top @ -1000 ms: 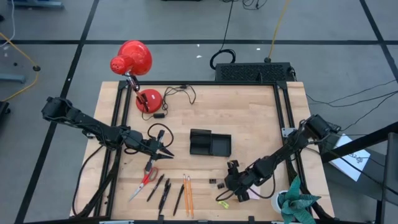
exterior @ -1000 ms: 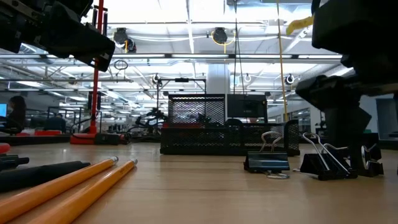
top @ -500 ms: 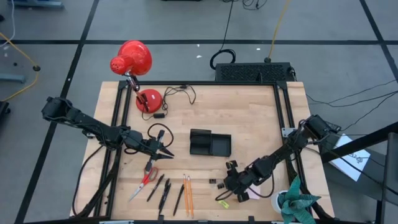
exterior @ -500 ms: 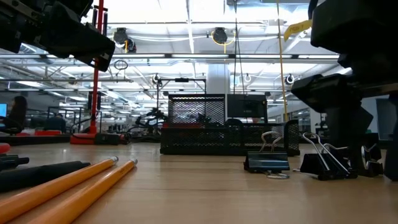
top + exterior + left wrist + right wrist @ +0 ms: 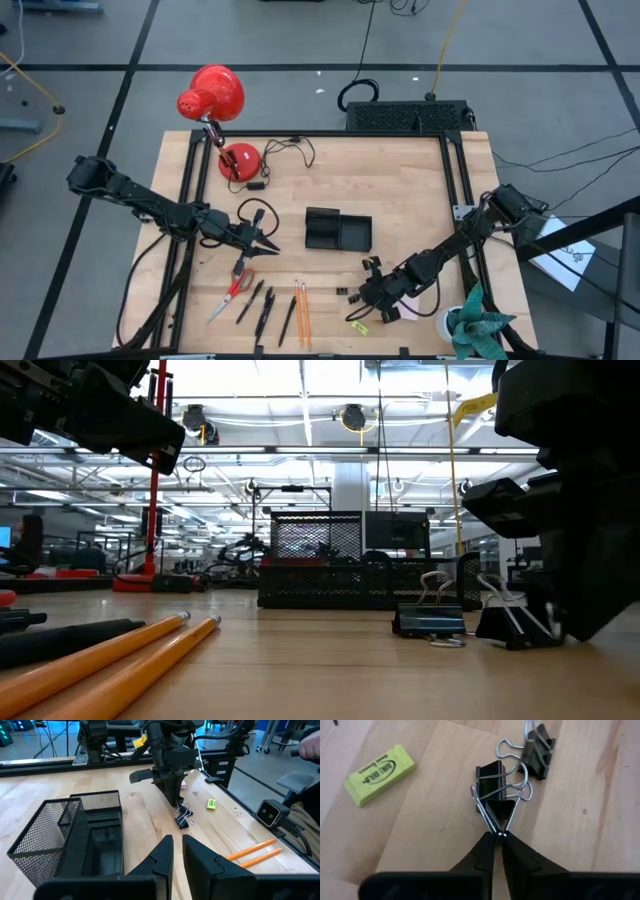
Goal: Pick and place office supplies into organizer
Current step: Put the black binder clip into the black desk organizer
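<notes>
three binder clips (image 5: 520, 770) on table, right gripper (image 5: 498, 836) pinching one clip's wire handles, left gripper (image 5: 176, 840) fingers narrow, empty

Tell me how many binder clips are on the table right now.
3. One binder clip has its wire handles pinched by the right gripper, near the yellow eraser. The other two clips lie just beyond it, on the wood. More could be hidden behind the arm.

A red desk lamp (image 5: 212, 95) is seen at the table's far left corner. A black box with cables (image 5: 408, 116) is set behind the wooden table (image 5: 400, 180).
</notes>
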